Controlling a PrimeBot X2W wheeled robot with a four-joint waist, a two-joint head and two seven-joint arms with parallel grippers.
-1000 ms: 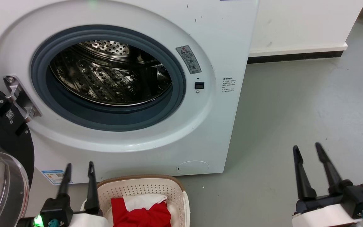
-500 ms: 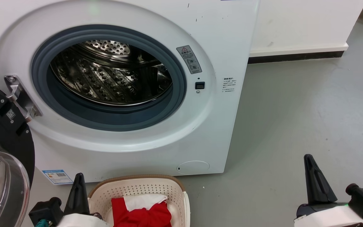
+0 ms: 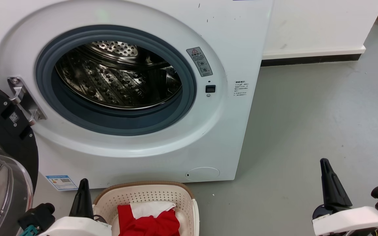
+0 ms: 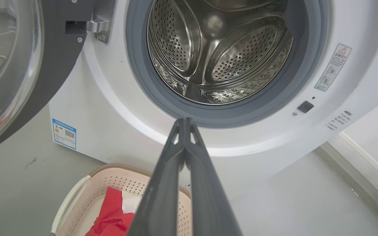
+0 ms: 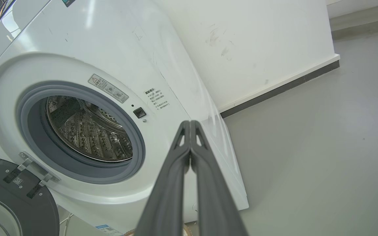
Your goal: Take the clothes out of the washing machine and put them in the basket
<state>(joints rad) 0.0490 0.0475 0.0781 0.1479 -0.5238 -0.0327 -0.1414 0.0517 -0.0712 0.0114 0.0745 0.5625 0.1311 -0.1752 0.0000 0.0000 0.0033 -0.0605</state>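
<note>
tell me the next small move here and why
Probably just park both arms rather than reach in again: the washing machine drum looks empty, the red garment lies in the cream basket, and the left claw and right claw are shut on nothing.

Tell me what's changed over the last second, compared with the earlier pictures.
Both tools closed. The left tool and right tool were open a second ago. Their fingers are now pressed together on nothing, and they sit slightly lower in the head view. The head camera itself shifted a little. Unchanged: the clothes lie in the basket, the washing machine drum shows no clothes, and its door stands open.
</note>
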